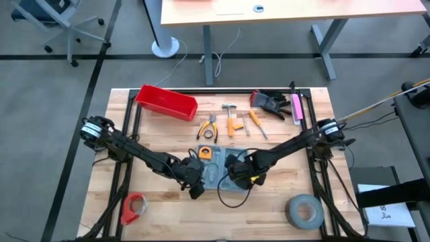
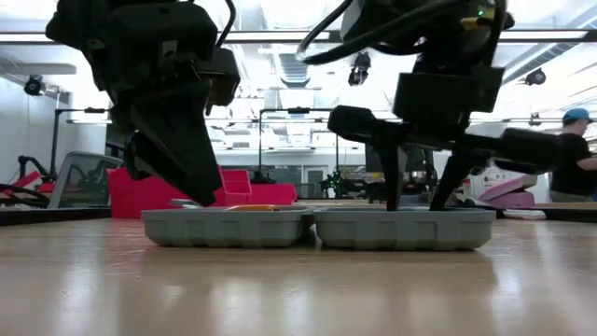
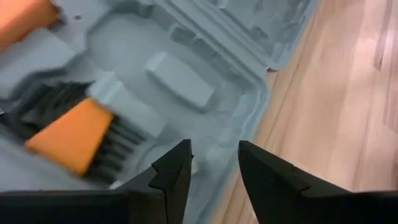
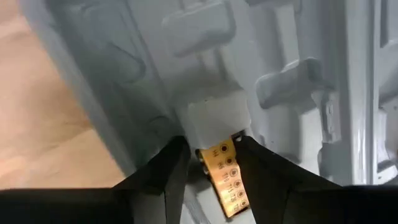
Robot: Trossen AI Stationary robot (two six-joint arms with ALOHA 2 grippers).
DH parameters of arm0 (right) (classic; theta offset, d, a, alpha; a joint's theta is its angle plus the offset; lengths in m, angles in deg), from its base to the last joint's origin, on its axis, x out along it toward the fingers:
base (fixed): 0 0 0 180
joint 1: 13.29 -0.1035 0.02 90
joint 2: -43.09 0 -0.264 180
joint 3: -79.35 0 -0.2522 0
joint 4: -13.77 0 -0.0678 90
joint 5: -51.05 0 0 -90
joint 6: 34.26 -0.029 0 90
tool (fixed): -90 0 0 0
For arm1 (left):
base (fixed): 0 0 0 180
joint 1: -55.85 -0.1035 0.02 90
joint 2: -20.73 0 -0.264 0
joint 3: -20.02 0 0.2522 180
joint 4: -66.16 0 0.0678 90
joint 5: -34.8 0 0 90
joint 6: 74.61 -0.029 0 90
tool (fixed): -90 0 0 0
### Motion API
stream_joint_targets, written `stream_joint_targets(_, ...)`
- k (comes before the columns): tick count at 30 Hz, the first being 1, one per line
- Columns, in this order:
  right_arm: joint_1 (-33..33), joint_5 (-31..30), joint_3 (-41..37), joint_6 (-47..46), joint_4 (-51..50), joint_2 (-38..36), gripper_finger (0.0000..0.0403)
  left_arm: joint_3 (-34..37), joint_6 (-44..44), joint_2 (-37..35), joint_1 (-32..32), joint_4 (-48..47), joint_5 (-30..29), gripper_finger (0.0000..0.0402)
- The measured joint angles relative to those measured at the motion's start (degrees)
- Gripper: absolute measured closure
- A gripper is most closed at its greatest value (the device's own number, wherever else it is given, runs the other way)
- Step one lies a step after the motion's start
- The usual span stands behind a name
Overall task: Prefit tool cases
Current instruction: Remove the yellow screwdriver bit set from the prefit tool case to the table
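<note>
- Your flat grey-blue hinged plastic tool case (image 1: 216,171) lies opened out flat on the wooden bench (image 1: 282,202), both halves side by side, as the low view shows (image 2: 317,227). Take it as your landmark.
- In one moulded recess of the case you have an orange and dark tool (image 3: 74,134); from above an orange piece (image 1: 205,154) shows in the case's far left part.
- Your left gripper (image 1: 195,190) sits at the case's left near corner. Its fingers (image 3: 174,177) stand a little apart over the case rim, with nothing between them.
- Your right gripper (image 1: 235,176) is down over the right half of the case. In its wrist view the fingers (image 4: 165,171) are closing on a small yellow strip with printed rings (image 4: 225,177), which butts against a pale grey block in the case (image 4: 214,118).
- Beyond the case, away from the arms, you have loose hand tools: pliers with orange handles (image 1: 209,126), a small hammer (image 1: 230,114) and a screwdriver (image 1: 257,124).
- Beyond the case to its left stands a red plastic bin (image 1: 166,102); beyond it to the right lie black gloves (image 1: 270,102).
- On the near side, a red tape roll (image 1: 134,207) lies left of the case and a grey tape roll (image 1: 305,210) lies right of it, both well apart from it.
- A person in a blue cap (image 2: 574,163) shows in the room behind the case.
</note>
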State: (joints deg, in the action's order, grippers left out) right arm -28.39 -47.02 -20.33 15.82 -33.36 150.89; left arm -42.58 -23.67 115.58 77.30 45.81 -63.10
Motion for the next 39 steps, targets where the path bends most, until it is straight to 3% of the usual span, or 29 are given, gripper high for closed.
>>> stream_joint_targets(9,1.6,1.6,0.0,-0.6,3.0,0.5,0.0305,0.0,0.0,0.0,0.1,0.1,1.0,0.0262)
stream_joint_targets(22,1.7,1.0,3.2,-2.5,1.4,0.5,0.0401,0.0,0.2,0.0,0.1,0.4,1.4,0.0264)
stream_joint_targets(31,1.7,0.6,8.7,-3.7,-5.7,0.5,0.0361,0.0,0.2,0.0,0.2,0.4,1.5,0.0262)
stream_joint_targets(39,2.1,0.6,8.3,-2.3,-5.7,0.5,0.0304,0.0,0.4,0.0,0.2,0.4,1.5,0.0255)
